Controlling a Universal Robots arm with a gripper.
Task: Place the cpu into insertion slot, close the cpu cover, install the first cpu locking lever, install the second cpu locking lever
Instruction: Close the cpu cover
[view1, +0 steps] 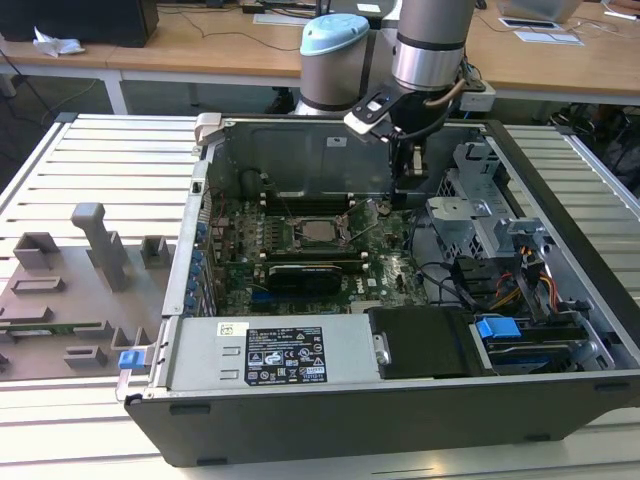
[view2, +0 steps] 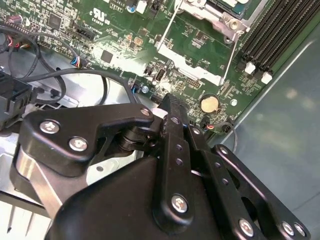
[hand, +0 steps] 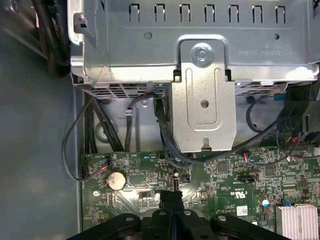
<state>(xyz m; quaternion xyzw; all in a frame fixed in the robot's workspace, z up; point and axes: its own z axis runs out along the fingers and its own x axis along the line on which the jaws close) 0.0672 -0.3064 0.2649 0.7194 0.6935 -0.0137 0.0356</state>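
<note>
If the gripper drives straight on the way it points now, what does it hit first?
Most likely the green motherboard, at the small components right beside the coin cell battery. The shut gripper points there in the first wrist view; how much gap remains is hard to judge.

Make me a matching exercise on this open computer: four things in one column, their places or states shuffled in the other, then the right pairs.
Things
A. cpu
B. coin cell
C. gripper
D. grey fixtures

Places or states
1. on the slatted table, at the exterior view's left of the case
2. shut, above the motherboard, near the metal cage
3. seated near the middle of the motherboard
4. round and shiny, lying flat on the green board

Pairs: A-3, B-4, C-2, D-1
</note>
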